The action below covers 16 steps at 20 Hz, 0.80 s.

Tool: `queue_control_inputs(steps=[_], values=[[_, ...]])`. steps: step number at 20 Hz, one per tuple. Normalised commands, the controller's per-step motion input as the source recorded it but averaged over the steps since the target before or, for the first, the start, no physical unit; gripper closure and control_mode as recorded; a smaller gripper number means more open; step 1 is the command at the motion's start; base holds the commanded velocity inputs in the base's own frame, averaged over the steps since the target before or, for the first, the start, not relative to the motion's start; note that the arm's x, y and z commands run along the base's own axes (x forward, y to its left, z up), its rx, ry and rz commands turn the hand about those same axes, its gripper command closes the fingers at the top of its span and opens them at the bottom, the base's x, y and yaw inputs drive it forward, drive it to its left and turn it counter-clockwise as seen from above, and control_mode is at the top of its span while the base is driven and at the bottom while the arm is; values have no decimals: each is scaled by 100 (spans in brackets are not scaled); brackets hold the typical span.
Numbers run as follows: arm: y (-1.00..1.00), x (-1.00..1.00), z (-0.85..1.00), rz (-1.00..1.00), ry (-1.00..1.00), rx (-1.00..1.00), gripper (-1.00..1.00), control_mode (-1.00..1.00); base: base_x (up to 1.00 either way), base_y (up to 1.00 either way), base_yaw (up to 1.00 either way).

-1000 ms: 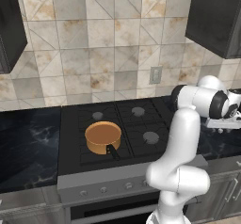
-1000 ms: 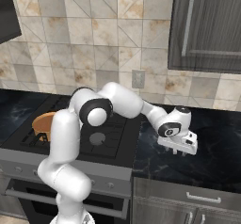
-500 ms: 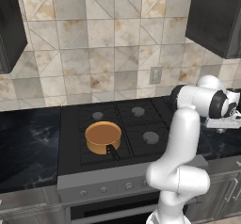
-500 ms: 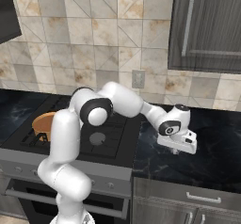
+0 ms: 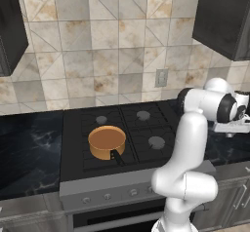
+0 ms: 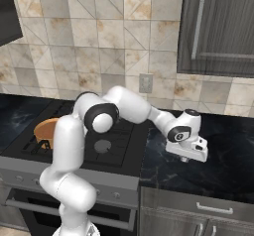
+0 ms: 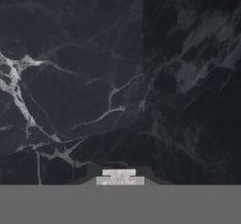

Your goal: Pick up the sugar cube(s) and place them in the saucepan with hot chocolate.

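Sugar cube (image 7: 119,177): a tiny white-grey block, low in the hand view, right between the two dark tips.
Fingers (image 6: 184,158): squeezed narrow, and they seem to hold the sugar cube between them.
Where the cube is: over the black table (image 7: 70,77), to the right of the stove and well away from the pan. I cannot tell if it touches the table.
Table: black stone with thin white lines running through it. It lies on both sides of the stove.
Hand: it points down at the table, close above it.
Arm (image 6: 134,106): white with dark joints. It reaches out from over the stove to the right side.
Saucepan (image 5: 106,142): small, round and orange, brown inside, with a short black handle pointing to the front. It sits on the front left burner.
Stove (image 5: 127,124): black, with round grey burner caps (image 5: 156,142) on the other burners.
Wall (image 5: 97,55): pale tiles behind the stove, with a socket (image 5: 160,77) on them.
Cupboard (image 6: 218,27): dark, up on the wall above the right part of the table.
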Motion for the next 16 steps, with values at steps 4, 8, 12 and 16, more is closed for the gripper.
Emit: queue_control_inputs(steps=[4,8,12,16], values=[[6,-36,31,0,-13,0,100,-100,0,0,0],[15,-48,40,0,-18,2,100,-100,0,0,0],[27,-50,46,0,-19,3,100,-100,0,0,0],[46,-43,55,0,-21,1,100,-100,0,0,0]])
